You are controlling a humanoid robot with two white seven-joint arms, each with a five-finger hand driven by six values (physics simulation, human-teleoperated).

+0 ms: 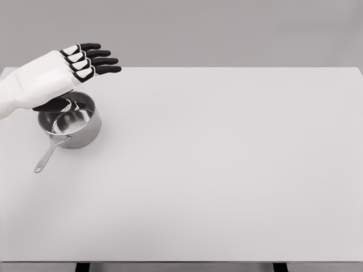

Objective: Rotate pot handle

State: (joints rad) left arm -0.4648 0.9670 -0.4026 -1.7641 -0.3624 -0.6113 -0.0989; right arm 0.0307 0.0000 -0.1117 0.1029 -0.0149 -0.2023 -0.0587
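Meanwhile, the left robot hand point(91, 59) is hovering above the far rim of the pot point(70, 119), its black fingers point(102, 61) held out straight, close side by side and holding nothing. The white forearm is reaching in from nine o'clock and is hiding part of the pot's back edge. No right robot hand is showing.

The pot is sitting on the counter point(227, 170) toward ten o'clock from the middle of the surface, well apart from every edge but the left and far ones. Its handle point(50, 153) is jutting out toward seven o'clock, lying low over the counter and free of the hand.

Judging by its bright steel look, the pot is likely rigid, fairly light while empty, and slick, so a loose grip would probably be slipping on it. The slim handle looks the sensible place to take hold: a grasp near its outer end would be giving the most leverage for swinging it round, while the round body should be pivoting on its flat base. Pushing too fast risks sliding the whole pot rather than turning it.
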